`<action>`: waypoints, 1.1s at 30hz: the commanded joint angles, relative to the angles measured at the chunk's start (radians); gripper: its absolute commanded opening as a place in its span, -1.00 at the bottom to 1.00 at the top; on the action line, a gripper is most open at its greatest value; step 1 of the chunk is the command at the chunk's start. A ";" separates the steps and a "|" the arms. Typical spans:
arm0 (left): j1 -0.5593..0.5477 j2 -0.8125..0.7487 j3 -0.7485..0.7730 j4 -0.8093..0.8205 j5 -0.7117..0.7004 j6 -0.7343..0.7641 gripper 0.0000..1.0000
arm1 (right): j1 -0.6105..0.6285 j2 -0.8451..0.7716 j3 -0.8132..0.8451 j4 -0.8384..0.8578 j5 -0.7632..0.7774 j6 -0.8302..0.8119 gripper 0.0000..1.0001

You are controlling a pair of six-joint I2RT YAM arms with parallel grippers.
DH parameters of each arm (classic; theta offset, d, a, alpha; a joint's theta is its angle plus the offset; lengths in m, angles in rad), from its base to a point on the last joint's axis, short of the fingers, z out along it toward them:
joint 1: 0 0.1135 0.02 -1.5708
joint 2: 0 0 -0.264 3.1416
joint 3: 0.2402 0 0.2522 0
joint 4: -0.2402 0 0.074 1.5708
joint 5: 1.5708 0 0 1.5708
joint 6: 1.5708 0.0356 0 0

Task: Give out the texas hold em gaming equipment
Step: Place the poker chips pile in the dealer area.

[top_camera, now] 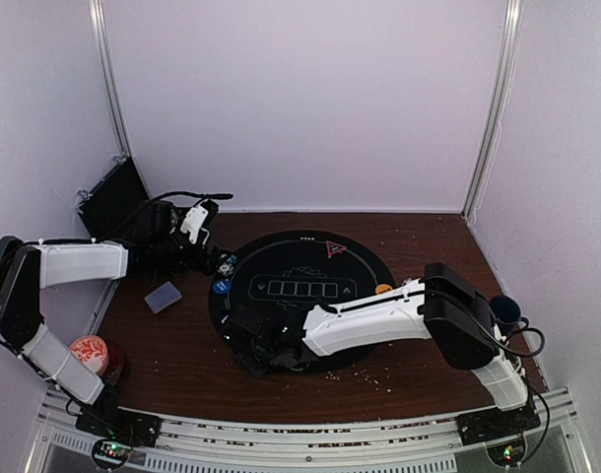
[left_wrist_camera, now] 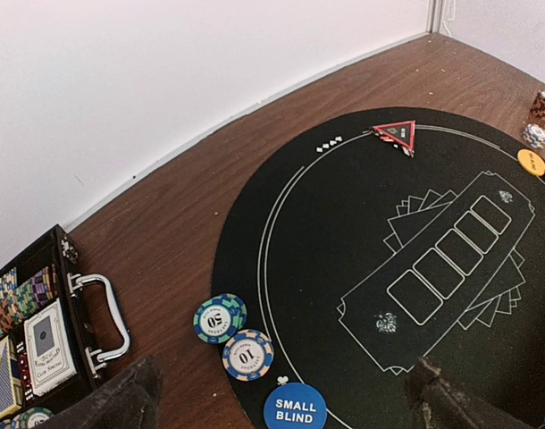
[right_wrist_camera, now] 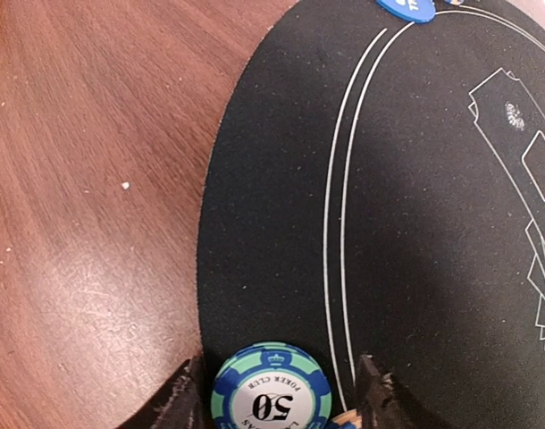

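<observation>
My right hand (right_wrist_camera: pixel 280 395) sits low over the rim of the round black mat (right_wrist_camera: pixel 415 223), at the bottom of its own view. Its fingers (right_wrist_camera: pixel 188 400) stand partway apart on either side of a teal and blue chip marked 50 (right_wrist_camera: pixel 271 404), which lies flat on the mat's edge. A sliver of gap shows on each side, so I judge the chip is set down, not pinched; this spot looks like one player's seat.

My left hand (left_wrist_camera: pixel 286 400) hangs spread wide and empty above the left side of the mat. At the lower centre of its view lie a 50 chip (left_wrist_camera: pixel 219 318), a 10 chip (left_wrist_camera: pixel 247 354) and the blue small blind button (left_wrist_camera: pixel 295 407), grouped like another seat's share. The red triangle (left_wrist_camera: pixel 396 134) sits on the mat's rim at upper centre, and the orange button (left_wrist_camera: pixel 531 162) at the right edge. The open case (left_wrist_camera: pixel 40 344) at lower left holds more chips and cards, likely my next source. A card deck (top_camera: pixel 164 296) lies on the counter (top_camera: pixel 182 374), left of the mat
</observation>
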 commanded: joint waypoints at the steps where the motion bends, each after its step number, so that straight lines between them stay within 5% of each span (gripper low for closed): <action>1: 0.008 0.005 0.001 0.040 0.017 -0.006 0.96 | 0.005 -0.009 -0.016 -0.017 0.030 -0.001 0.33; 12: 0.009 0.004 0.001 0.040 0.019 -0.006 0.96 | -0.009 -0.048 -0.039 -0.034 -0.005 0.016 0.98; 33: 0.008 0.006 0.002 0.038 0.026 -0.004 0.96 | -0.038 -0.095 -0.141 -0.034 -0.121 0.021 0.97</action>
